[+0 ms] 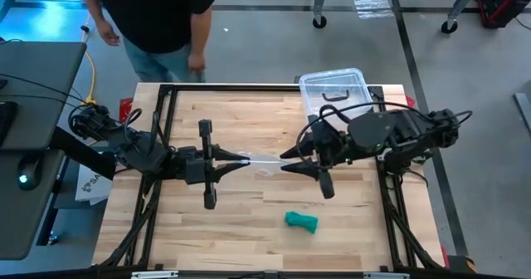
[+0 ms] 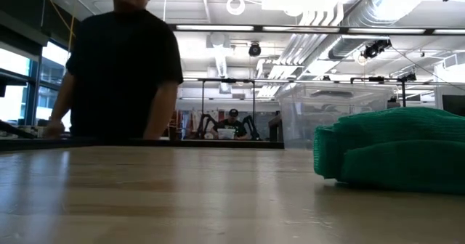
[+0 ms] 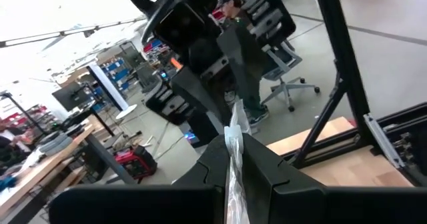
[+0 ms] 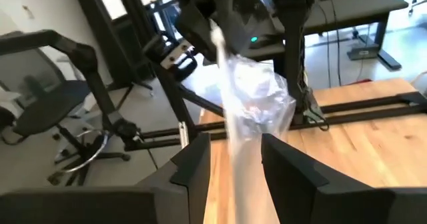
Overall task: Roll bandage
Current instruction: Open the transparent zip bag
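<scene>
A: Where's the small rolled green fabric bandage (image 1: 301,221)?

B: On the pale wooden counter (image 1: 249,229), near edge, right of centre, well apart from both tools.

A: And the tools?

B: Mid-counter, facing each other. The left tool (image 1: 243,159) is clamped on one end of a crinkly clear plastic bag (image 1: 264,160). The right tool (image 1: 286,160) has its fingers (image 4: 293,177) apart, the bag's other end between them.
</scene>
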Controlling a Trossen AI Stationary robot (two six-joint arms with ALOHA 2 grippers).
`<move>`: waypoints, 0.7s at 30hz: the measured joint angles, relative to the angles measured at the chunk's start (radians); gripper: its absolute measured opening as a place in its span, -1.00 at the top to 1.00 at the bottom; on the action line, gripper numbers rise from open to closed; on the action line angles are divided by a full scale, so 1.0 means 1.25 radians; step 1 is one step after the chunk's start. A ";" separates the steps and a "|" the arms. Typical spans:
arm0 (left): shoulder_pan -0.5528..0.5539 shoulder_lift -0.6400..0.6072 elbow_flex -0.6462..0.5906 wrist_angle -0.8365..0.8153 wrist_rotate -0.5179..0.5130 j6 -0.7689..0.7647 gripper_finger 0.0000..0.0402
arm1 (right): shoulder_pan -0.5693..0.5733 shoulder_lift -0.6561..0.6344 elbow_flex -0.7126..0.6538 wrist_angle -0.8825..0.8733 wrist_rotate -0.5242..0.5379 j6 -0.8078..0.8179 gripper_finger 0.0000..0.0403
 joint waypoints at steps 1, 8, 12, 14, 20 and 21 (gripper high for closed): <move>0.000 0.000 0.000 0.000 0.003 -0.002 0.92 | 0.000 0.003 0.000 -0.001 0.008 0.000 0.39; 0.000 0.000 0.000 0.000 0.004 -0.002 0.92 | 0.000 0.004 0.000 0.001 0.034 0.003 0.40; 0.000 0.000 0.000 0.000 0.005 -0.002 0.92 | -0.001 0.002 0.000 0.009 0.028 0.046 0.53; 0.000 0.000 0.000 0.000 0.005 -0.002 0.92 | -0.010 0.008 0.000 0.038 0.003 0.068 0.62; 0.000 0.000 0.001 -0.003 0.022 -0.002 0.92 | -0.029 0.027 0.000 0.120 -0.083 0.081 0.80; 0.000 0.000 0.001 -0.003 0.023 -0.002 0.92 | -0.033 0.032 0.000 0.121 -0.086 0.081 0.81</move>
